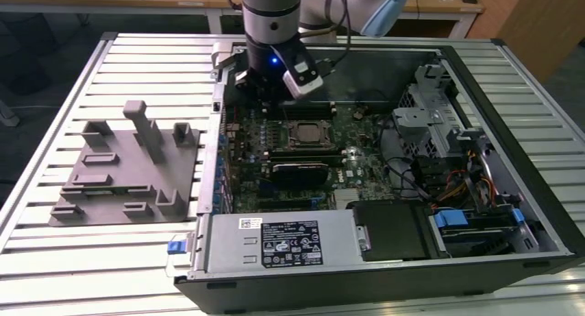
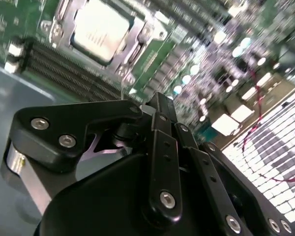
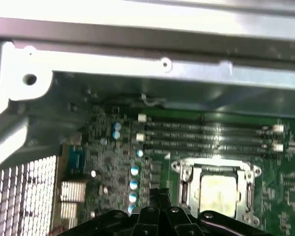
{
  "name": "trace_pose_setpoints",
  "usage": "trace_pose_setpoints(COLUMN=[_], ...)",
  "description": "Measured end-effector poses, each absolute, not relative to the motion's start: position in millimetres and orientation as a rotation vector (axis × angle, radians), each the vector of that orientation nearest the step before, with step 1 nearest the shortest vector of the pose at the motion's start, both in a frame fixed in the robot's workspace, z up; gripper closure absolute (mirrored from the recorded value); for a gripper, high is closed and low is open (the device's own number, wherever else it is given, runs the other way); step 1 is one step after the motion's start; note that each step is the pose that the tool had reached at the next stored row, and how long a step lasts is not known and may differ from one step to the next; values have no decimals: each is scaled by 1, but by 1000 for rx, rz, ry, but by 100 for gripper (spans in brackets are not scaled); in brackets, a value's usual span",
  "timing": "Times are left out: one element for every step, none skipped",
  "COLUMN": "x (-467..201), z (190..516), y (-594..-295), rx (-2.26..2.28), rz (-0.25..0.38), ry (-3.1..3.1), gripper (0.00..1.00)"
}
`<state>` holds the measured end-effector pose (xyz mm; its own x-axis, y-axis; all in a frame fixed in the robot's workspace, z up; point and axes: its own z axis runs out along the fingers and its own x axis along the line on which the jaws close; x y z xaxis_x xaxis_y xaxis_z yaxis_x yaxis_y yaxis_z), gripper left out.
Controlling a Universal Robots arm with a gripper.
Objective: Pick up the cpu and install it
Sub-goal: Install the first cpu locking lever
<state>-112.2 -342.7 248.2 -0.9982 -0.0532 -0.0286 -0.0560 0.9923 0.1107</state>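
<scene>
Fingers (image 2: 160,115): drawn together at the tips in both wrist views, with nothing between them. The gripper (image 2: 158,101) holds no part.

Gripper position: it hangs inside the open computer case (image 1: 384,283), over the motherboard (image 1: 368,166). It is near the case wall opposite the power supply (image 1: 274,242) and toward the exterior view's left. In the first wrist view the tips lie beside a row of blue-topped capacitors (image 3: 134,171). Whether they touch the board cannot be told.

Cpu (image 1: 308,132): it lies flat in its socket near the middle of the motherboard, pale metal top upward. The socket's metal frame (image 3: 186,183) borders it on all sides. Whether the frame is latched cannot be told. The cpu is apart from the gripper, which is not in contact with it.

Adjacent items: four memory slots (image 3: 206,135) run alongside the socket, between it and the case wall nearest the gripper. A black block-shaped component (image 1: 297,171) sits on the socket's other side, toward the power supply.

Surroundings: a metal drive cage (image 1: 429,120) and bundled cables occupy the case's end at the exterior view's right. The case rests on a slatted metal tabletop (image 1: 137,62). A grey plastic tray (image 1: 109,196) with upright posts sits on the tabletop just beside the case, near the tabletop's edge at the exterior view's left.
</scene>
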Motion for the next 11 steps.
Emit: trace_pose_setpoints(x=[-113,-113,-113,-113,-113,-113,-113,-113,-113,-113,-113], z=[248,248,248,248,248,248,248,248,248,248,248], y=[-343,-343,-343,-343,-343,-343,-343,-343,-343,-343,-343], rx=[-85,-84,-84,-84,-83,-83,-83,-82,-82,-82,-81], rz=[200,228,255,283,311,340,369,397,418,423,423], ry=[3108,3106,3103,3100,3097,3093,3090,3086,3082,3082,3082], gripper=[89,89,89,89,89,89,89,89,89,89,89])
